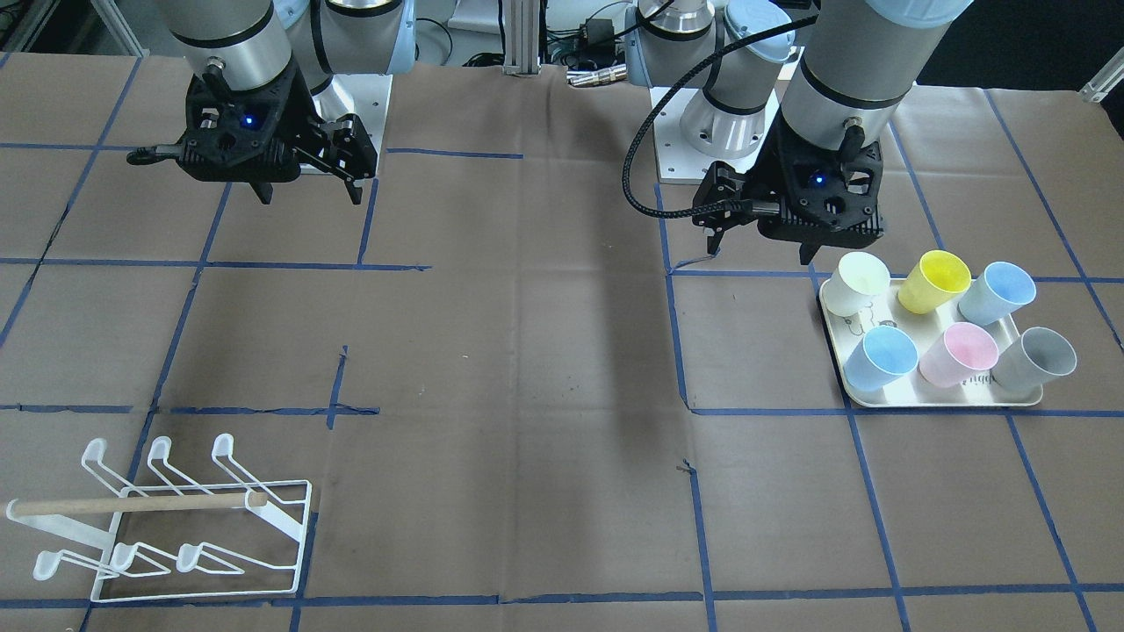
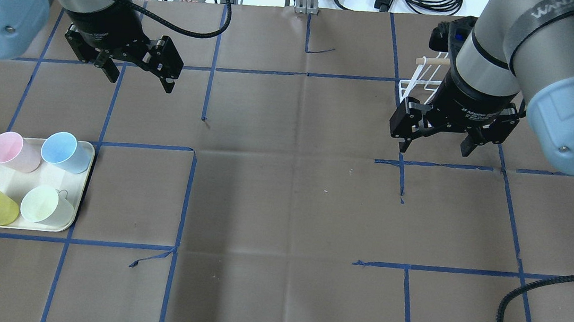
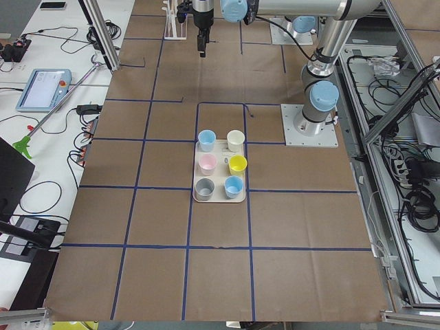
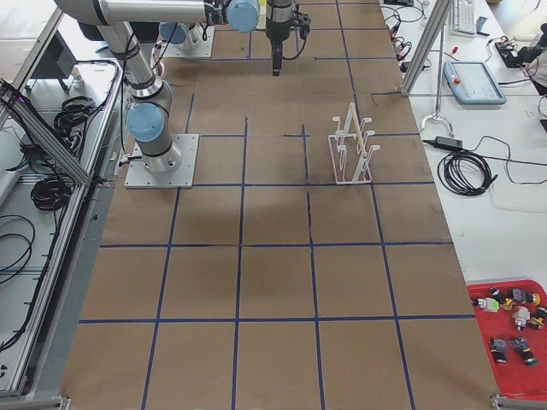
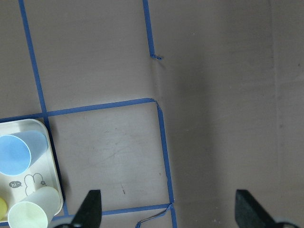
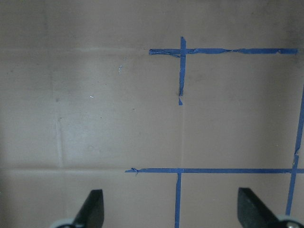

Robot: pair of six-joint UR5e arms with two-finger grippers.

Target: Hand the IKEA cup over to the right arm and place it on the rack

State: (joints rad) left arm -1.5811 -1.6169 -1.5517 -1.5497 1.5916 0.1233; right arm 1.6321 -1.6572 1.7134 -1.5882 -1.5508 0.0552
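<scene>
Standing six IKEA cups [image 2: 5, 147] within the tray's [image 2: 37, 177] rim; hovering the left gripper [image 2: 140, 81] raised near the tray's edge, jaws parted, holding nothing; stretching broad brown table [image 2: 282, 208] away from the tray's side; hanging the right gripper [image 2: 433, 147] well across, likewise parted and unloaded; lying farthest from the tray, the rack [image 1: 132, 505].

We've got the whole table covered in brown paper [image 1: 527, 351], marked off into a grid with blue tape [image 1: 773, 411] that's peeling in a few spots. Aluminium posts [image 4: 426, 43] stand along the edges. On the white side bench we can see a teach pendant [image 4: 473, 83], a coiled black cable [image 4: 444, 171] and a red tray [image 4: 513, 380] of small bits. Lighting's even, with soft shadows mid-table.
</scene>
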